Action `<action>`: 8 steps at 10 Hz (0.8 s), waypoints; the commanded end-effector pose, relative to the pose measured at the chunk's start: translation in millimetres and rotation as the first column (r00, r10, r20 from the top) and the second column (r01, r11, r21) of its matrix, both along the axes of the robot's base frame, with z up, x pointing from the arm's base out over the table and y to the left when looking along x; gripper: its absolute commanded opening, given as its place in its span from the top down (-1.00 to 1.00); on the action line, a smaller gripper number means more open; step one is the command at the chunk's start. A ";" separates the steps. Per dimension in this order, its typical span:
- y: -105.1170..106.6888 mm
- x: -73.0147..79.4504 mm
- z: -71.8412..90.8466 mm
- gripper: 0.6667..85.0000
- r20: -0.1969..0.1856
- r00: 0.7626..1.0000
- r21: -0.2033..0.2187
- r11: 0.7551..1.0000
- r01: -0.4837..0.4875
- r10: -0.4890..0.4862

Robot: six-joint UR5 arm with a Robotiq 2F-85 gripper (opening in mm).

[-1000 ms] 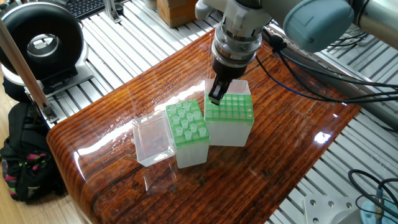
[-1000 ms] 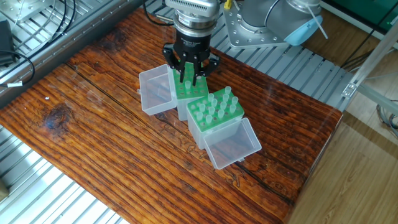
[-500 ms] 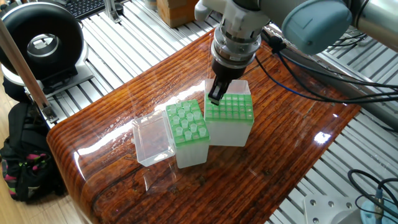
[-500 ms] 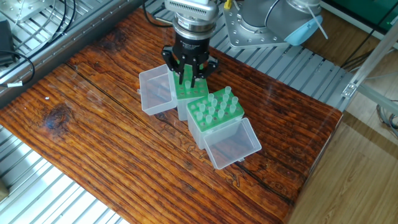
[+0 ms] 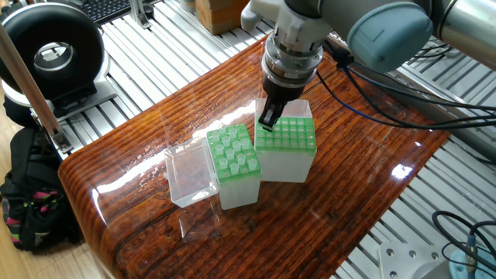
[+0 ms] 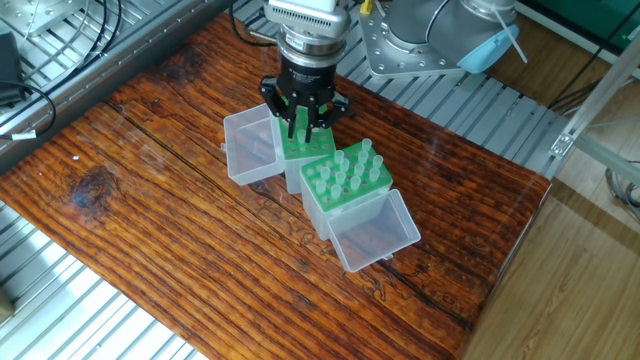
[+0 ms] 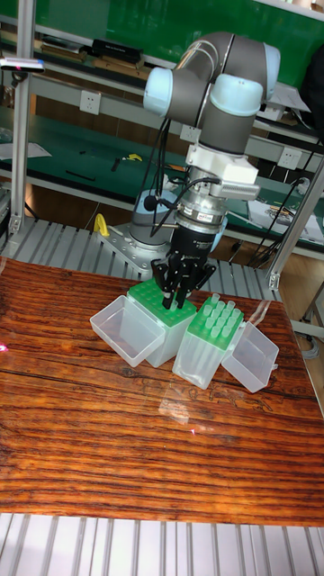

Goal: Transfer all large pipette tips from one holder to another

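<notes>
Two green-topped holders stand side by side on the wooden table. One holder [image 5: 232, 155] [image 6: 345, 175] [image 7: 219, 322] carries several large pipette tips [image 5: 231, 146] [image 6: 350, 160]. The other holder [image 5: 294, 133] [image 6: 320, 148] [image 7: 147, 295] shows mostly bare grid holes. My gripper [image 5: 267, 120] [image 6: 303, 126] [image 7: 176, 297] hangs straight down over a corner of this second holder. Its fingers are close together, with what looks like a whitish tip pinched between them. The tip's lower end is hidden down in the holder.
Each holder has a clear hinged lid lying open beside it [image 5: 190, 177] [image 6: 250, 148] [image 6: 375, 232] [image 7: 252, 358]. A black round device [image 5: 54, 50] and a backpack [image 5: 31, 201] sit off the table's left edge. Cables [image 5: 387, 101] trail behind the arm.
The gripper has come down slightly above the second holder. The holders and lids have not moved.
</notes>
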State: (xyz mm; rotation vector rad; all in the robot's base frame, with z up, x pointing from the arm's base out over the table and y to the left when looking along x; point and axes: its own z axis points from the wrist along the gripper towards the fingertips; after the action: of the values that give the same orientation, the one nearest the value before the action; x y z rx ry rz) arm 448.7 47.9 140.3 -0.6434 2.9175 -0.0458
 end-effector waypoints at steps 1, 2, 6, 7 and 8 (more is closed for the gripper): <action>6.2 1.4 0.5 0.34 0.002 1.000 0.023 1.000 0.003 -0.003; 7.9 1.5 0.6 0.38 0.002 1.000 0.028 1.000 0.004 -0.004; 6.0 1.6 1.8 0.69 0.000 1.000 0.016 1.000 0.012 -0.012; 5.8 1.0 3.6 0.73 -0.001 1.000 0.014 1.000 0.012 -0.012; 5.0 -0.4 7.1 0.76 -0.004 1.000 0.010 1.000 0.013 -0.013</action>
State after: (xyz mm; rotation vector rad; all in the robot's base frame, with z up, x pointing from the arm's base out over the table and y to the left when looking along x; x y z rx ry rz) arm 449.0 51.1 142.0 -0.6329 2.9218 -0.0415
